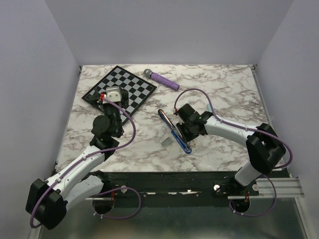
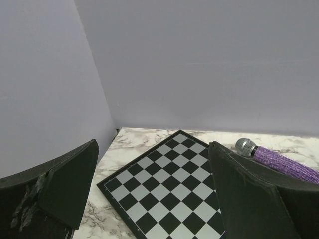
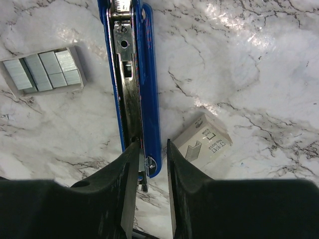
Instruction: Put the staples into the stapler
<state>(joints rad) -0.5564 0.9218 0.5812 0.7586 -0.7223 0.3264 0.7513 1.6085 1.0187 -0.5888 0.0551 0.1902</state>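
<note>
The dark blue stapler point(image 3: 144, 74) lies opened out flat on the marble table, its silver metal channel facing up; in the top view it point(image 1: 181, 143) sits at the centre. My right gripper point(image 3: 150, 149) straddles the stapler's near end. The left finger touches the metal side, and a small gap shows at the right finger. A small open tray of staples point(image 3: 42, 72) lies left of the stapler, also seen from the top point(image 1: 165, 142). My left gripper point(image 2: 154, 199) is open and empty above the chessboard.
A staple box sleeve point(image 3: 202, 142) lies just right of the right gripper's fingers. A black-and-white chessboard point(image 1: 119, 87) sits at the back left. A purple microphone point(image 1: 162, 78) lies to the right of it. Walls enclose the table on three sides.
</note>
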